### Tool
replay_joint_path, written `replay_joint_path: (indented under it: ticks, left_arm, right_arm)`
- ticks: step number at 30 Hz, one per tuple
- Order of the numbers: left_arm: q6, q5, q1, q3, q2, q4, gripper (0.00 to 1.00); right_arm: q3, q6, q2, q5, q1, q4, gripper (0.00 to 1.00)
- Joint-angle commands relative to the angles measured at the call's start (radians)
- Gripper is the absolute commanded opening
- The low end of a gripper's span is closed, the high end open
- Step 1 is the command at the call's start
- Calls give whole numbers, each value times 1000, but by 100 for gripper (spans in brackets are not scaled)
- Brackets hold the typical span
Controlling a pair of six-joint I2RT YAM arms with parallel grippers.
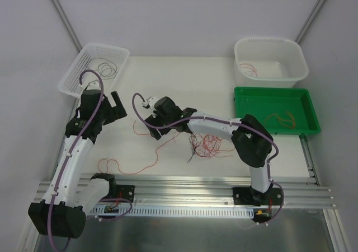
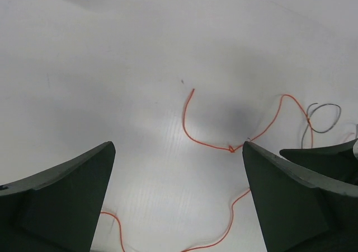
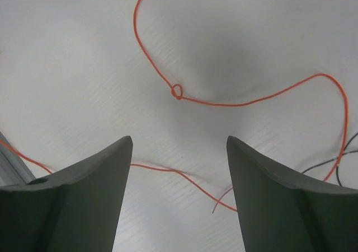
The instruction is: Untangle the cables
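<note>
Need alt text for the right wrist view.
An orange cable with a small knot lies on the white table ahead of the right hand, whose two dark fingers stand open and empty. A black cable shows at the right edge.

A white table (image 1: pixel 184 84) sits inside a pale enclosure. Plain grey-white walls (image 1: pixel 179 11) rise behind it, and two slim metal struts (image 1: pixel 61 14) slant up from the back corners. A ribbed aluminium rail (image 1: pixel 184 186) runs along the near edge. The light is soft and even, the shadows faint.
</note>
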Motion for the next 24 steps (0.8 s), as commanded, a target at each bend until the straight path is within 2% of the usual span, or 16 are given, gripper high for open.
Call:
replay_joint_path:
  ticks: [1,3,10,16,22,24]
  left_arm:
    - [64,-122,35,-37,-14,-33,99]
    - [58,-77,55,-46,-14,-30,99]
    - [57,-65,57,-58,-14,-23,99]
    - [58,-51,60,-60,-14,-19,99]
    - [57,-42,63,-58,-16,-16,99]
    - [58,-41,64,-58,-16,-16,99]
  right_arm:
    - [112,-158,70,-131,6,-43,72]
    - [170,-201,109,-150,10,-93,71]
    - [265,-244,225,-140,20,-129,66]
    - [314,-267,298,-130,26,-148,57]
    - [321,-278,330,-97,27,-143,35]
    - [296,-279,321,-81,33,-133,19]
